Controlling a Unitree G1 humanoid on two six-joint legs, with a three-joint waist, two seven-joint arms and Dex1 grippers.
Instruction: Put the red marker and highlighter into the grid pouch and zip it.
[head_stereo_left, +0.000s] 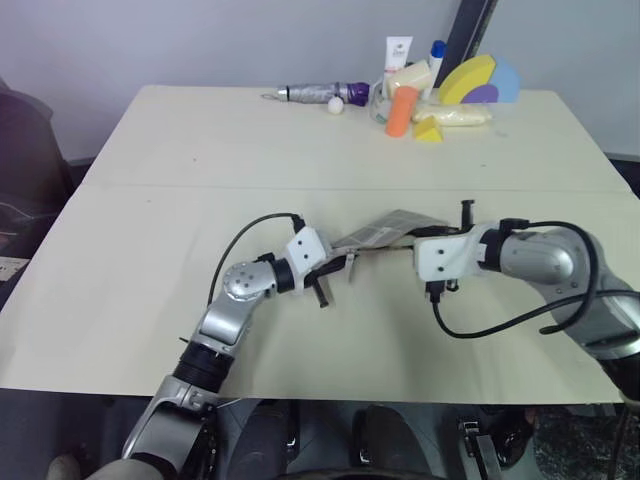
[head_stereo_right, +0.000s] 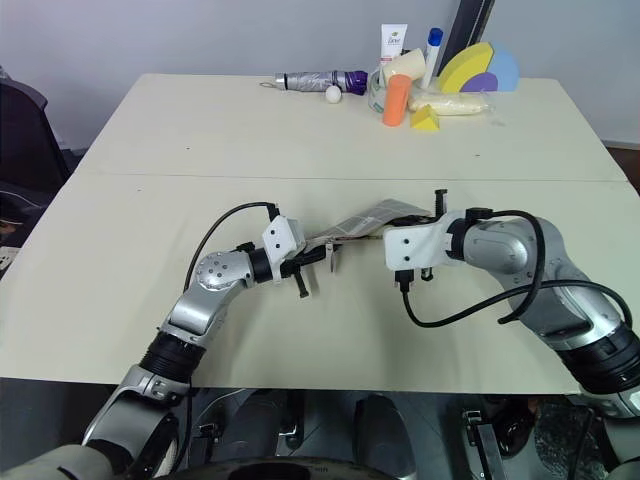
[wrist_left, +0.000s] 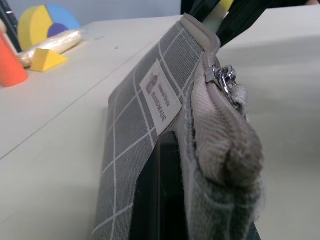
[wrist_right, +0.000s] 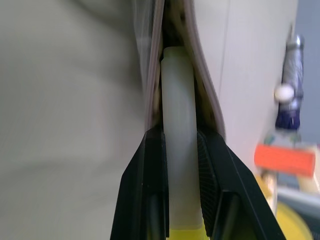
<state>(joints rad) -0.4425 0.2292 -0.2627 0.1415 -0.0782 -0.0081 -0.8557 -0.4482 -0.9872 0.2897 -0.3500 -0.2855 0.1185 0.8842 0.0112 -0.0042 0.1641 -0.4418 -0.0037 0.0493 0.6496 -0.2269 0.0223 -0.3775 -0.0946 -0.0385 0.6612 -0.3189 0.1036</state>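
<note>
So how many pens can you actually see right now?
1: the highlighter, gripped by the right gripper, its pale end poking into the open mouth of the grid pouch that the left gripper holds up. The red marker may be hidden inside the pouch.

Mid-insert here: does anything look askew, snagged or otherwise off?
Nothing stands out. The left tool grips one end of the grid pouch, held off the table, and the right tool is feeding the highlighter straight into its open mouth.
</note>
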